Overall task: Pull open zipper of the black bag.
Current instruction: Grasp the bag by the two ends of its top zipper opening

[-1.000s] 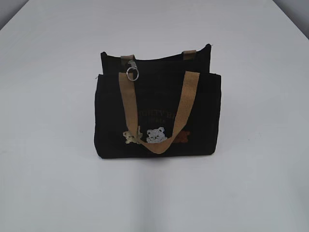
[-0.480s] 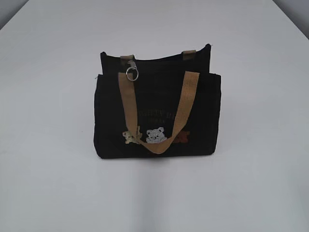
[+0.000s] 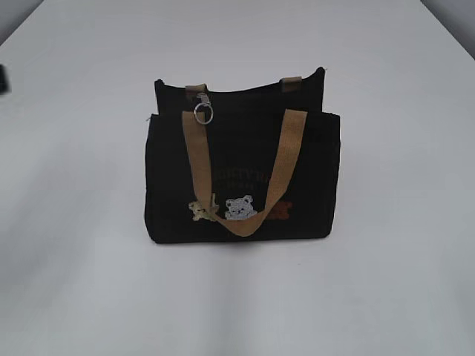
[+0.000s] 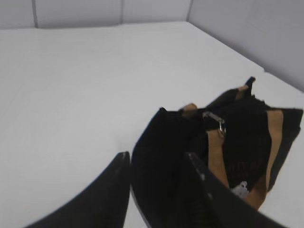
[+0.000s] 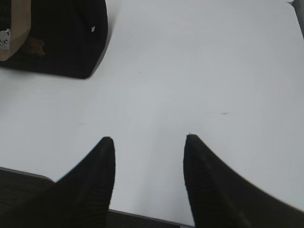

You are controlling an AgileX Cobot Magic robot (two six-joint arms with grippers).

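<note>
Standing untouched at frame centre on the white tabletop [image 3: 74, 282], the black bag [image 3: 241, 178] shows its zipper [image 3: 245, 90] closed, ring pull [image 3: 203, 113] upper left; left tool [image 4: 156, 159] just edged into view, spread and empty, right tool [image 5: 149, 142] likewise, so pulling hasn't started.
</note>
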